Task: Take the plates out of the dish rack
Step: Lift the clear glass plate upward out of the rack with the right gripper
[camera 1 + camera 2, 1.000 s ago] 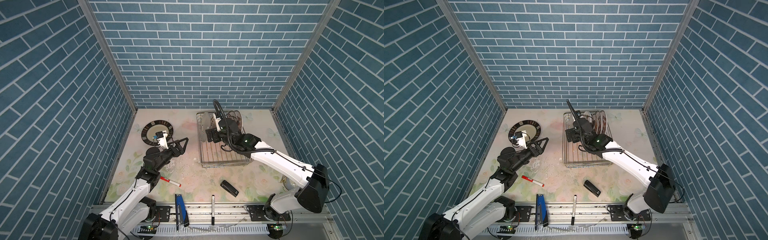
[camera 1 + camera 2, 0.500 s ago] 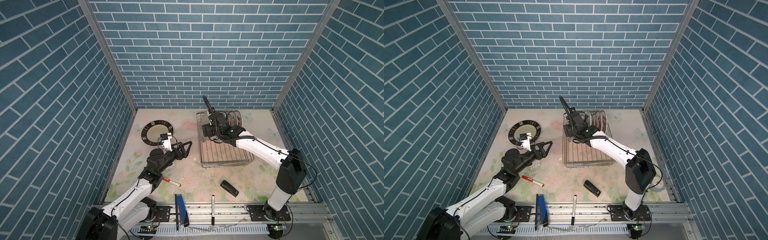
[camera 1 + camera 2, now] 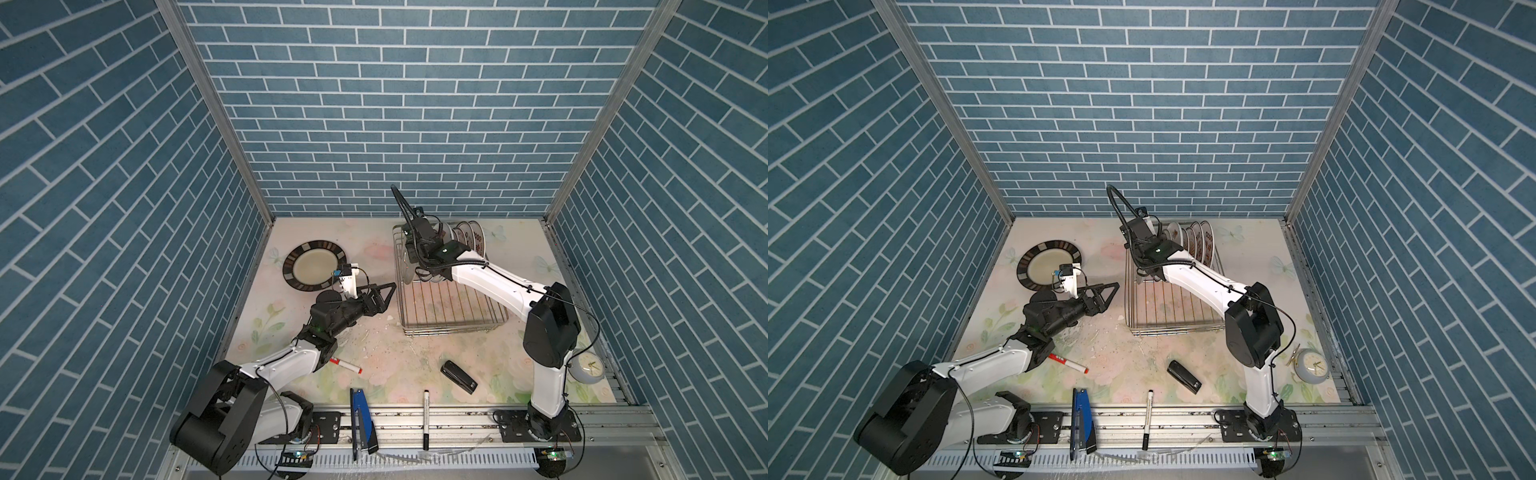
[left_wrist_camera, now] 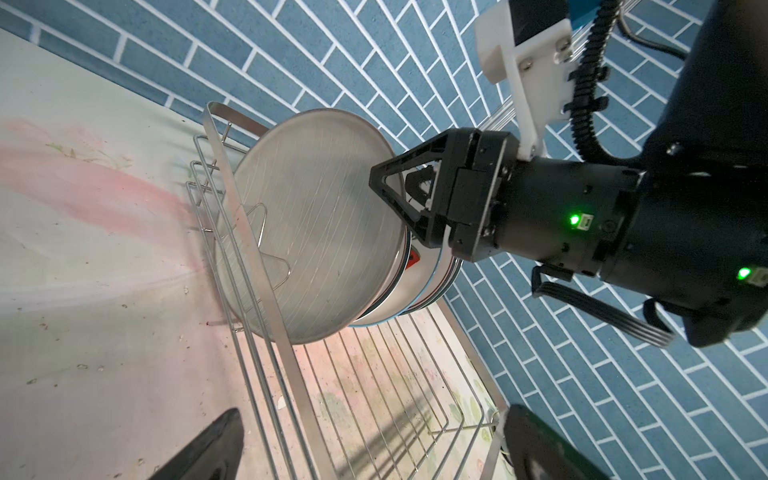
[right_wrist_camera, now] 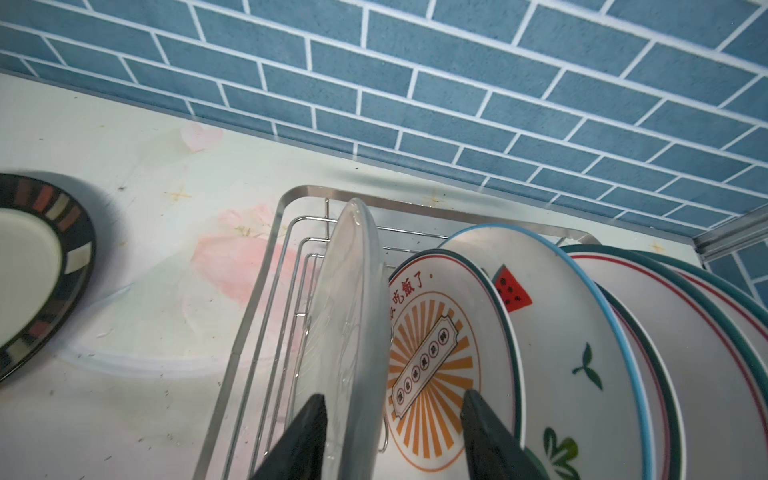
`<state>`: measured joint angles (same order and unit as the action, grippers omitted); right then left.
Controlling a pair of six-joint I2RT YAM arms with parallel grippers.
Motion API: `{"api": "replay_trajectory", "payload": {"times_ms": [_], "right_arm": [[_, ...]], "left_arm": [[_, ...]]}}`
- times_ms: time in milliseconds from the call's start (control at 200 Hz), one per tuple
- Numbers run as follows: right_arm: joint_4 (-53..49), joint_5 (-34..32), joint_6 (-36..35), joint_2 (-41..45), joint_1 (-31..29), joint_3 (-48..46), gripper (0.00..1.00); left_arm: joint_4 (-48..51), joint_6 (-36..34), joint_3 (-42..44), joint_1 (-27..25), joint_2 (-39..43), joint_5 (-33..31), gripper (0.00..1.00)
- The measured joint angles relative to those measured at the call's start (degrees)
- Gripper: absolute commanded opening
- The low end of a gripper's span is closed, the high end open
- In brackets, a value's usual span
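Right arm has dropped a bit and shifted slightly further toward the rack's 12 o'clock end since a second ago, and its jaws have narrowed. Left arm has slid a bit toward 3 o'clock, off the table plate.

Right gripper (image 5: 392,419): jaws part-way apart, straddling the top rim of the pale translucent plate (image 5: 349,316). One finger sits tight on the plate's outer face. The other finger still shows a gap and hangs in front of the sunburst plate (image 5: 436,345). Not clamped yet, nothing lifted.

Left gripper (image 3: 378,297): jaws spread wide, empty, hovering well above the table. It points at the dish rack (image 3: 453,307) at its 3 o'clock and is near the rack's side wall without touching it.

Translucent plate stands upright on edge, first in the row, at the 9 o'clock end of the stack. Sunburst plate leans just behind it, then the watermelon plate (image 5: 552,332), then more rims packed close; at least five left. All sit in the rack's 12 o'clock end, and the near half of the rack is bare wire.

Progress: early. One dark-rimmed plate (image 3: 309,266) lies flat on the table at 10 o'clock from the left gripper, likely already unloaded. The rest of the row is still racked. Step in hand looks like closing on the translucent plate.
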<state>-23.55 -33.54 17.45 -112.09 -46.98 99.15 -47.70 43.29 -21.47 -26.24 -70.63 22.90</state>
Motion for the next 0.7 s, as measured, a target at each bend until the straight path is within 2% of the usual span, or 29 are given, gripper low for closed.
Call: {"api": "replay_trajectory", "payload": {"times_ms": [255, 700], "right_arm": [[-2.99, -2.34, 0.57, -4.04, -0.15, 4.5, 0.38], [-8.59, -8.7, 0.52, -11.21, -1.36, 13.94, 0.33]], "left_arm": [[5.27, -0.9, -4.02, -0.04, 0.02, -0.35, 1.0], [10.69, -1.88, -3.96, -0.04, 0.68, -2.8, 1.0]]}}
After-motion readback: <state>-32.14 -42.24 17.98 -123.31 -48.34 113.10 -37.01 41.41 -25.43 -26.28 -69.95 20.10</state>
